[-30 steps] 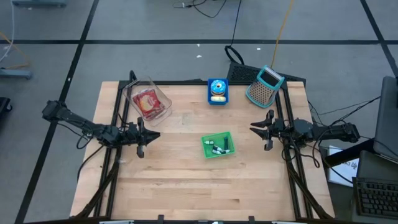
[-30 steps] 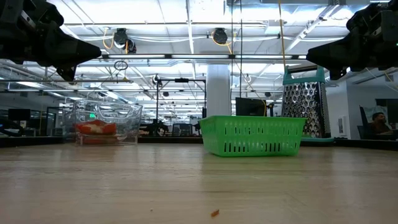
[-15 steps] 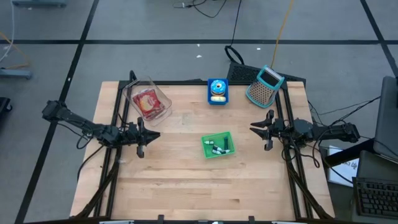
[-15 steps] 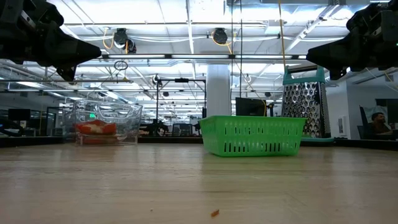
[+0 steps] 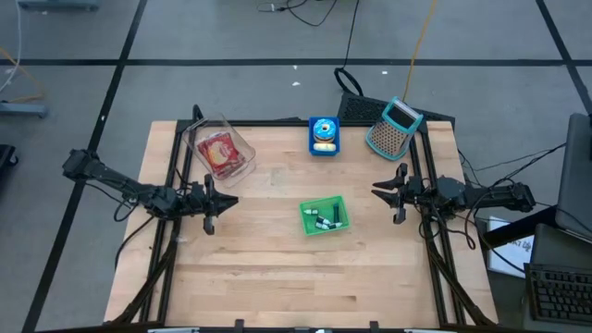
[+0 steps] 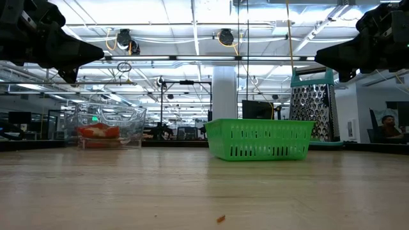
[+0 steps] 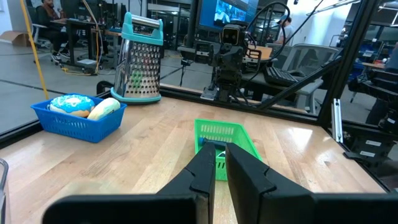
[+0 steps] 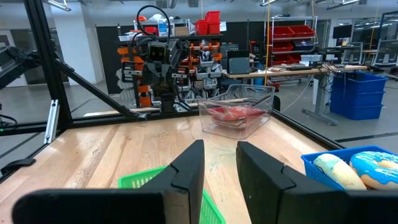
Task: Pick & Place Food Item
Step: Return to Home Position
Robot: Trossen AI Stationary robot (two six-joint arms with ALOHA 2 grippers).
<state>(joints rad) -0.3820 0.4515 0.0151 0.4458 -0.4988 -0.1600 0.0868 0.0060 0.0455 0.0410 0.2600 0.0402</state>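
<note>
A small green basket [image 5: 324, 216] with a few small dark and white pieces in it stands at the table's middle. A clear tub [image 5: 220, 150] holding red food sits at the far left. A blue basket [image 5: 324, 135] at the far middle holds a blue-iced donut [image 7: 71, 103] and a pale roll [image 7: 103, 107]. My left gripper [image 5: 229, 201] hovers level at the left side, shut and holding nothing, pointing at the green basket [image 7: 217, 134]. My right gripper [image 5: 377, 191] hovers level at the right side, slightly open with nothing between its fingers.
A teal-topped metal grater [image 5: 394, 127] stands at the far right corner. Black frame rails [image 5: 176, 176] run along the table's left and right sides. Bare wood [image 5: 296, 277] spreads across the near half of the table.
</note>
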